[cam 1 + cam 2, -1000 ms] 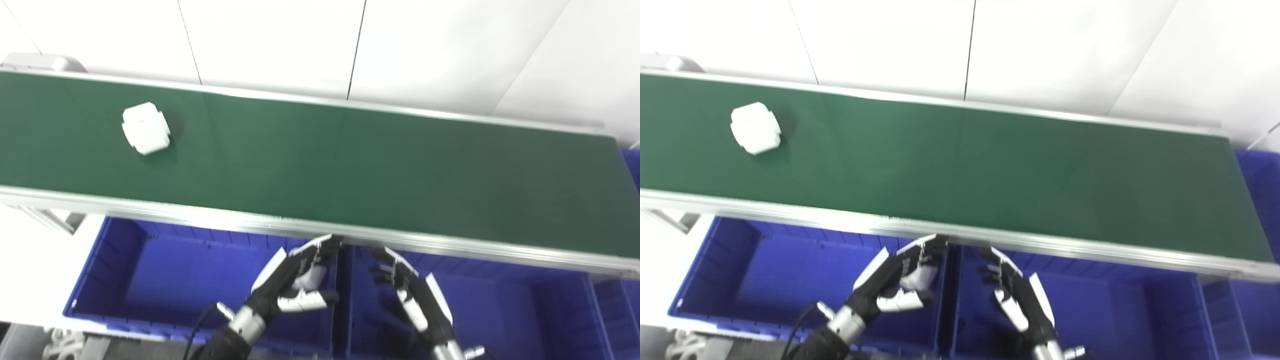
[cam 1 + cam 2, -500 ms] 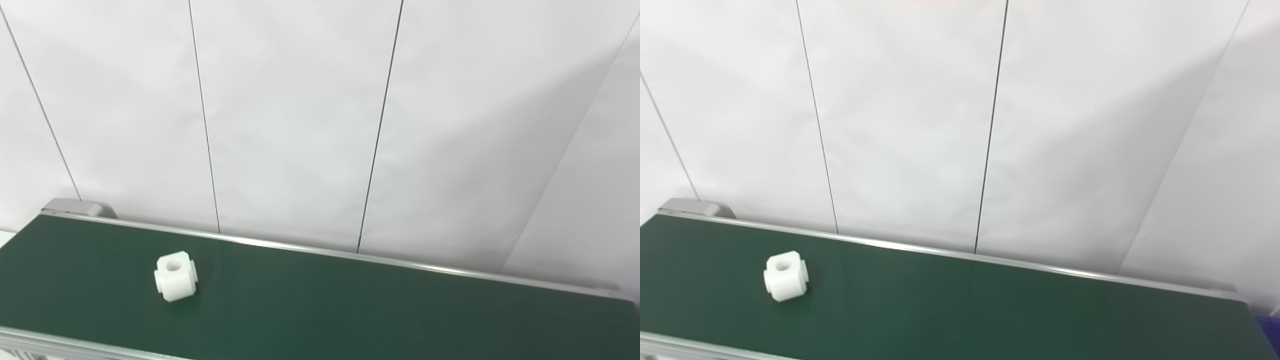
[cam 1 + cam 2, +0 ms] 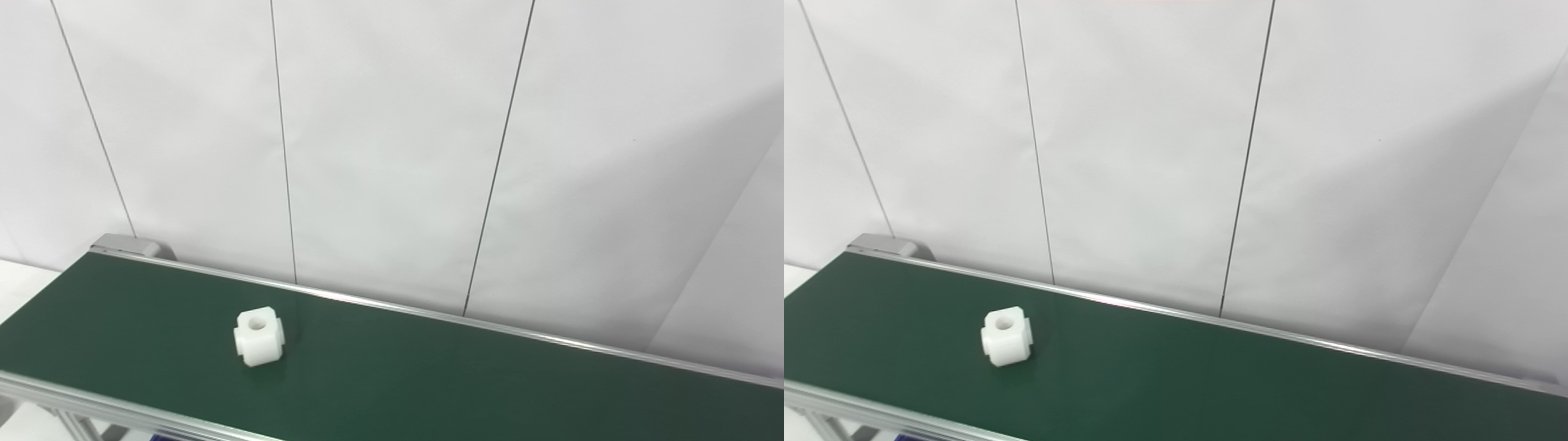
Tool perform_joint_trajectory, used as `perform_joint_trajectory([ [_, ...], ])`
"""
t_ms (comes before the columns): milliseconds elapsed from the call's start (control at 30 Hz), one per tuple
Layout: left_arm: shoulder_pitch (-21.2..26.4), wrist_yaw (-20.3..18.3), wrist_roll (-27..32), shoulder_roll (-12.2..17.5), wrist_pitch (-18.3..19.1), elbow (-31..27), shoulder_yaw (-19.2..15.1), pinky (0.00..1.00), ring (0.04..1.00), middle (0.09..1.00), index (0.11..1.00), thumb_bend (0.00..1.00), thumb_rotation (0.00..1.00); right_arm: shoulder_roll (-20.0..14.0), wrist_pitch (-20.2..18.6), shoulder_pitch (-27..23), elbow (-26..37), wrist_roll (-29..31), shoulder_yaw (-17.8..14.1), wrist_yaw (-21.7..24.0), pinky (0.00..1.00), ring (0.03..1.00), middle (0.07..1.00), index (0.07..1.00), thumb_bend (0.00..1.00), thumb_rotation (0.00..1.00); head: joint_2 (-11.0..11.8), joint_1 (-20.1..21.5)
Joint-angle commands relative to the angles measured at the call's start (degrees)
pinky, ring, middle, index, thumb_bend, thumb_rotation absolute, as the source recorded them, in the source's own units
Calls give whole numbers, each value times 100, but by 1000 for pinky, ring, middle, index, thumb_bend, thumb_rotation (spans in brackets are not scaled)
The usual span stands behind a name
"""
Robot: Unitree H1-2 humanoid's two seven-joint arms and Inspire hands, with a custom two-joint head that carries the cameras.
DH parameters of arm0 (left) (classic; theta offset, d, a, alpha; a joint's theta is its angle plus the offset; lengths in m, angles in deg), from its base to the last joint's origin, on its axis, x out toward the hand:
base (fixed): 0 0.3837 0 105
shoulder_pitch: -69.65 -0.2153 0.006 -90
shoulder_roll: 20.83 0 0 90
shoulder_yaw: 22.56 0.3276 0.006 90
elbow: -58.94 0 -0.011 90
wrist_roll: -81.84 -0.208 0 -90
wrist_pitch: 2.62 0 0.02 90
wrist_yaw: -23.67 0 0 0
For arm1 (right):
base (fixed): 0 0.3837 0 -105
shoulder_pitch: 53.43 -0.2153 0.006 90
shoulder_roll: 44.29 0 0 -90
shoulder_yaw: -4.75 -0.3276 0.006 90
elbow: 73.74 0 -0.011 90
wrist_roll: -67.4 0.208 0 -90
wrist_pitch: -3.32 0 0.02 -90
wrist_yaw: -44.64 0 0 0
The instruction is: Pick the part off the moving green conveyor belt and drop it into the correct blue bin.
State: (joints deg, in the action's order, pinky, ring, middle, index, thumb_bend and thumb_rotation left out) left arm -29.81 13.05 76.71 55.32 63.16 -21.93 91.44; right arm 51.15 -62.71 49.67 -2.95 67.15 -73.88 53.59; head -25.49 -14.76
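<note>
Out of frame in both eye views: left hand and right hand alike, so no telling how far open either is or what either holds or touches. Likewise out of frame, apart from a sliver of blue at the bottom edge: the blue bins, contents unseen.

Resting on the dark green conveyor belt (image 3: pixel 429 380), toward its left end: a small white plastic block-shaped part (image 3: pixel 259 336) with a round hole in its top face and stubby bosses on its sides. Sitting upright, between the belt's front aluminium rail (image 3: pixel 110 407) and the back rail (image 3: pixel 1164 312), touching neither. Behind the belt, a white panelled wall (image 3: pixel 1151 153) with thin dark vertical seams.
</note>
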Motion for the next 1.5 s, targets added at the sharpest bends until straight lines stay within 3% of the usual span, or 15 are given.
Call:
perform_joint_trajectory([
  [0,44,-223,96,-33,55,-781,150,672,757,795,773,807,587,-74,296,24,258,152,-125,156,723,769,873,835,861,1000,-210,-122],
  [100,121,-382,34,-13,485,-1593,236,624,723,782,761,806,528,-69,296,50,341,305,-270,387,770,817,877,849,835,1000,-326,-222],
  [267,502,-377,-411,66,1019,-2407,19,666,747,787,773,831,534,79,296,87,441,486,-476,648,807,826,889,852,865,1000,-534,-122],
  [367,831,-340,-696,167,1225,-2603,-259,685,759,800,785,817,543,144,294,125,559,324,-468,606,818,847,900,857,844,1000,-693,45],
  [400,985,-297,-796,217,1304,-2642,-414,714,784,823,802,796,529,159,292,141,640,168,-430,520,818,849,906,863,833,1000,-899,192],
  [433,1137,-251,-914,276,1384,-2679,-567,701,780,822,801,793,514,173,293,156,720,30,-396,448,807,838,900,866,830,1000,-1027,249],
  [600,1743,-141,-1763,542,1873,-2733,-1078,601,726,810,802,766,441,154,294,155,834,-135,-350,287,757,787,846,844,864,1000,-1251,222],
  [733,2243,-116,-2675,904,2109,-2418,-1180,608,740,800,787,797,396,57,294,158,844,-126,-383,252,734,774,823,836,891,1000,-1290,172],
  [1067,2722,-171,-3765,1468,2271,-1626,-963,576,742,802,789,878,334,-34,295,223,922,-72,-365,269,706,754,801,812,919,1000,-1241,198],
  [1333,2862,79,-4084,1609,2344,-986,-980,646,813,838,805,907,282,-64,295,183,808,-63,-336,266,704,751,802,800,903,1000,-1085,167],
  [1467,2769,619,-4747,1473,2682,-772,-924,657,825,846,800,892,250,-70,296,156,744,-33,-320,301,699,753,805,794,894,1000,-995,178],
])
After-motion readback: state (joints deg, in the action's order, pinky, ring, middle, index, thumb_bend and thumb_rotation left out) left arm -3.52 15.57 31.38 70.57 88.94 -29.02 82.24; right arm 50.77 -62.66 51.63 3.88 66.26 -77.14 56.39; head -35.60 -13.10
